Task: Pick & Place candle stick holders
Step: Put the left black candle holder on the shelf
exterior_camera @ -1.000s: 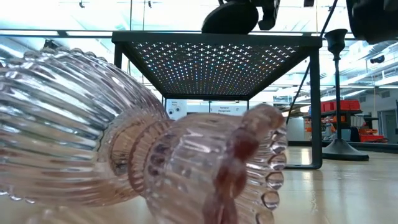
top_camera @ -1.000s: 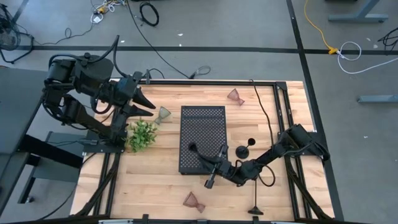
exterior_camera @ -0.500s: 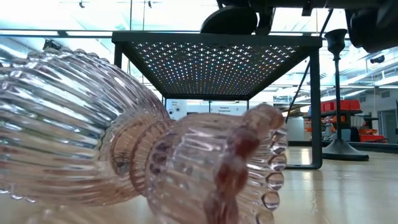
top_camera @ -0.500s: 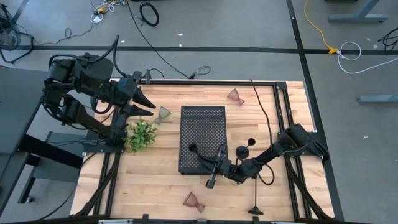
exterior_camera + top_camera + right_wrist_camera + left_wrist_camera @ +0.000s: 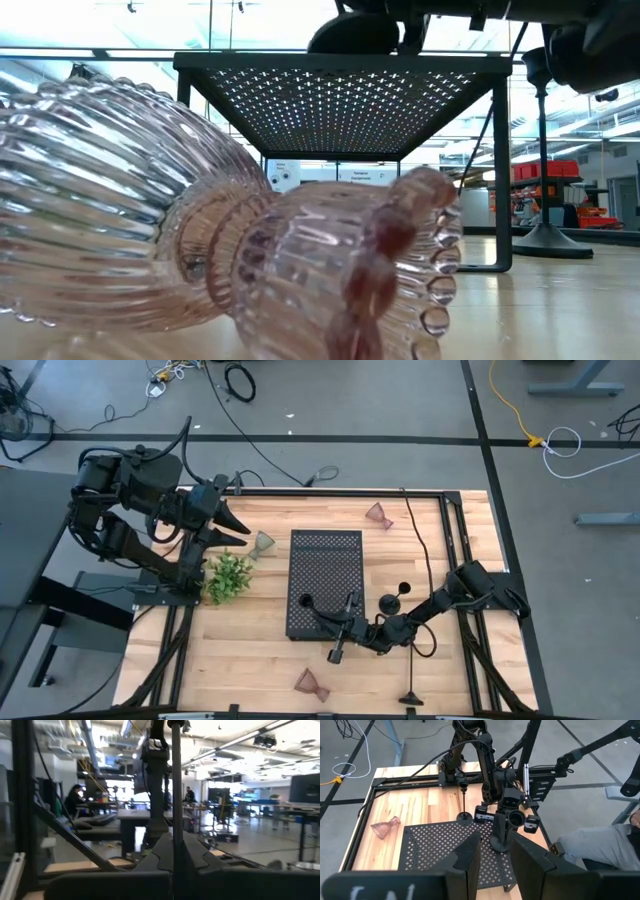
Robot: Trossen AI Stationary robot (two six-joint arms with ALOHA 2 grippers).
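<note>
Grey floor strewn with cables; beyond, seemingly a workshop with desks.

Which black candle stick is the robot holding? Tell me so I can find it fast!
Find the black tray full of little holes in the middle of the wooden table. At its near edge, the right gripper is shut on a candle stick. The other two black sticks are on bare wood, one standing and one lying on its side, with nothing holding them.

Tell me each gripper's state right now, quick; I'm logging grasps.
Left gripper: open, holding nothing, hovering near the table's far left corner.
Right gripper: shut on a black candle stick holder, over the perforated tray.
</note>
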